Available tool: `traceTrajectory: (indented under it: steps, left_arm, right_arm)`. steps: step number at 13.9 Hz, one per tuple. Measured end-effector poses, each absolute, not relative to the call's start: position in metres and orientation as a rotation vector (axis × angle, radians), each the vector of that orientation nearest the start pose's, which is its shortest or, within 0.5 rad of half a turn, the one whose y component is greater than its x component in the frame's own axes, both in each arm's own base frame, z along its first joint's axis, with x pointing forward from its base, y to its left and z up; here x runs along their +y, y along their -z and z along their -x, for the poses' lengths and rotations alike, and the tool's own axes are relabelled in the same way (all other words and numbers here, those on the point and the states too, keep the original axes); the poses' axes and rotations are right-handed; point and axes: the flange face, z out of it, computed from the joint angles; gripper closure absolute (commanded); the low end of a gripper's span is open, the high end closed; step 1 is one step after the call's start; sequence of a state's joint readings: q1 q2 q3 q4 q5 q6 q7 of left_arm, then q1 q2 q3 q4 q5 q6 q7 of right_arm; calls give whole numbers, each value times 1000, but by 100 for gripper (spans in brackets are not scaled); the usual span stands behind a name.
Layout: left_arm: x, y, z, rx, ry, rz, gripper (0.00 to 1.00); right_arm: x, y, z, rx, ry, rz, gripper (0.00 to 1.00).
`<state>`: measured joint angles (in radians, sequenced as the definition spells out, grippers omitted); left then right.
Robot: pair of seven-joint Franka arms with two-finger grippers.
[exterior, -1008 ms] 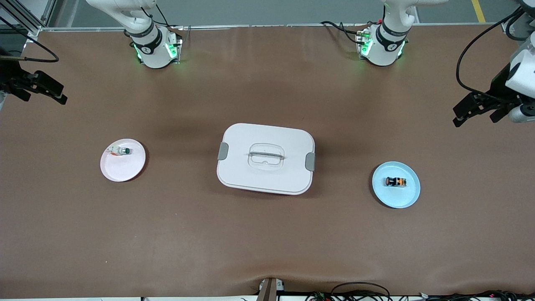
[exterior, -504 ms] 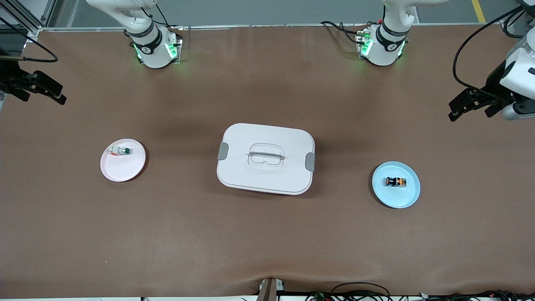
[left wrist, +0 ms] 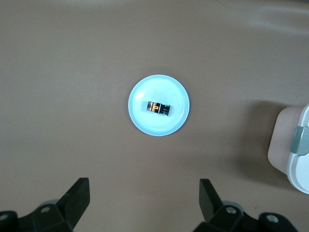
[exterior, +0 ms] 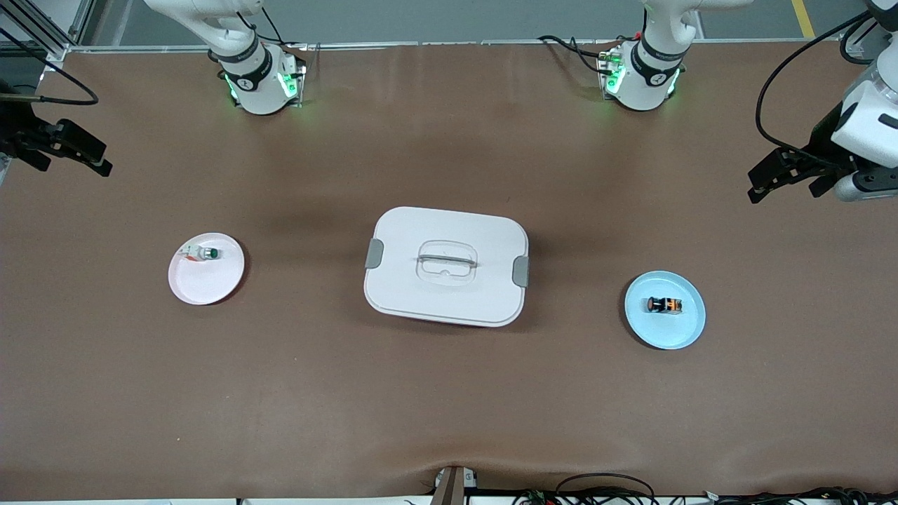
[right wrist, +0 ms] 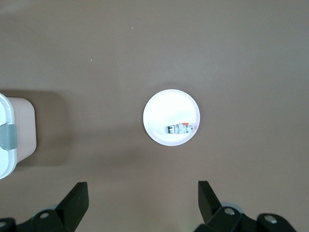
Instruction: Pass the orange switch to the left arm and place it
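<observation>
orange switch [exterior: 664,305] on blue plate [exterior: 684,330], toward worktop's left-arm end | box [exterior: 446,266] at centre, blocking direct path | left gripper [exterior: 786,175] aloft at that end, jaws spread, empty | right gripper [exterior: 70,149] waits over opposite edge, jaws spread | green-capped switch [exterior: 203,253] on white plate [exterior: 207,284]: leave.

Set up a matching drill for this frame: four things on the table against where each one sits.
Things:
1. orange switch
2. green-capped switch
3. box
4. left gripper

Places:
A. mid-table, between the two plates
B. on the pink plate
C. open, high over the left arm's end of the table
D. on the blue plate

Pairs: 1-D, 2-B, 3-A, 4-C
</observation>
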<state>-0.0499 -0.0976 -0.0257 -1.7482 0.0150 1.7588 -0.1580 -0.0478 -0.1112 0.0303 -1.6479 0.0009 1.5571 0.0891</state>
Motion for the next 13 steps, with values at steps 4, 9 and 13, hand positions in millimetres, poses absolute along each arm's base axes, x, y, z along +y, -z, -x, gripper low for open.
traceTrajectory:
  steps: [4, 9, 13]
  left_arm:
    - [-40, -614, -539, -65, 184, 3130, 0]
    - [-39, -614, -539, -64, 185, 3129, 0]
    - [-39, -615, -539, 5, 185, 3128, 0]
  right_arm:
    - [-1, -647, -518, 148, 34, 3140, 0]
    - [3, -647, -518, 136, 35, 3140, 0]
    - [3, -647, -518, 136, 35, 3140, 0]
